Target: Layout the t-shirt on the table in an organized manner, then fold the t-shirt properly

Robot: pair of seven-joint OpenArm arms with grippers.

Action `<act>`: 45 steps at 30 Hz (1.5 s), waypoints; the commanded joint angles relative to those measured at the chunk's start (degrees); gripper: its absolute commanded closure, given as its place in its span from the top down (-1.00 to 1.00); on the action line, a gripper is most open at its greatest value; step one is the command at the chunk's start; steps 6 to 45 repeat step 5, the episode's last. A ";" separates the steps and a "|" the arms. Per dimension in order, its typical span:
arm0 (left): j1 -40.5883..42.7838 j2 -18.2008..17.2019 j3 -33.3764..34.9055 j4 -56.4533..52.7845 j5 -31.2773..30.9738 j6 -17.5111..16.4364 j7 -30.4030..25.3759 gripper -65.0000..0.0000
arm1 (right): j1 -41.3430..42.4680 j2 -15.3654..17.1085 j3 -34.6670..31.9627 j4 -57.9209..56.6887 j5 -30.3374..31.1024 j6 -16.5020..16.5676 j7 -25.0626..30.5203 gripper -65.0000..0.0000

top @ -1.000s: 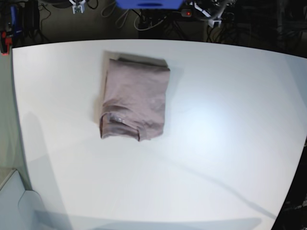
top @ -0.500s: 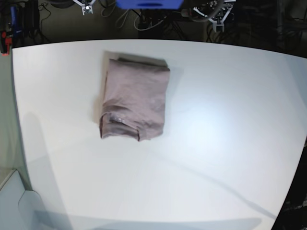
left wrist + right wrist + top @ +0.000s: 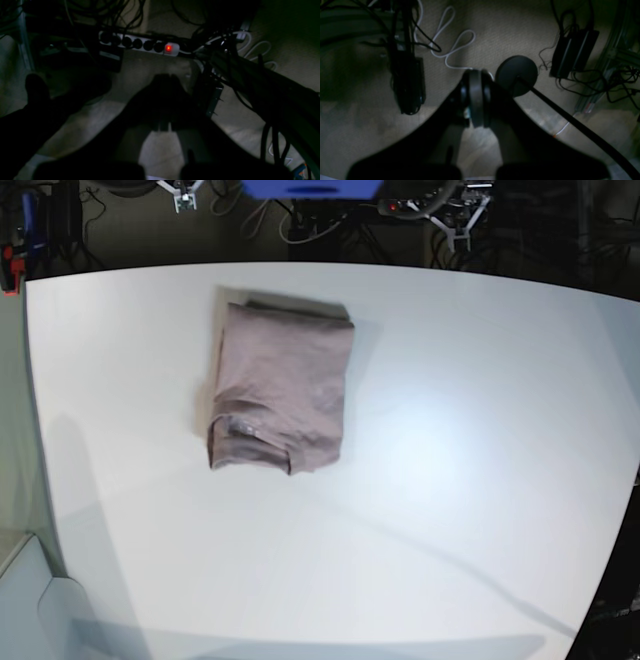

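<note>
The table (image 3: pixel 450 480) fills nearly the whole base view, a matte white top with a rounded far edge and soft grey shadows along its near and left sides. On it, toward ten o'clock from the middle, lies the shirt (image 3: pixel 280 392), dusty mauve and plain, folded into a compact upright rectangle. Its far edge is straight, with a thin under-layer showing just past it at twelve o'clock. The near end is lumpier: a seamed hem or collar band bulges at seven o'clock, and a small corner sticks out at six. Nothing rests on the shirt or touches it, and the table around it is bare.

Beyond the far edge the floor is dark, with tangled cables (image 3: pixel 300 225) and a blue block (image 3: pixel 310 188) at twelve o'clock.

Both arms are off the table, beyond its far edge. The left gripper (image 3: pixel 167 78) hangs over the floor with its jaws pressed together and nothing between them; a power strip (image 3: pixel 140 45) with a red lamp lies at twelve o'clock of it. The right gripper (image 3: pixel 475 75) is likewise closed and empty, over beige carpet, with a black round base (image 3: pixel 516 75) just at its three o'clock and a looped white cord (image 3: pixel 450 37) at eleven.
</note>
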 commanded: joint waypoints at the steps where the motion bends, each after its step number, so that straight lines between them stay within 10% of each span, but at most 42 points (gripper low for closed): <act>1: 0.07 -0.34 0.91 -0.02 0.14 0.24 -0.46 -0.99 | -0.47 0.41 0.06 0.06 0.16 -0.72 0.60 -1.00; 45: 0.16 0.10 8.38 -0.02 -0.39 0.24 -0.46 -1.00 | -0.56 0.50 -0.03 -0.03 0.16 -0.72 0.51 -1.00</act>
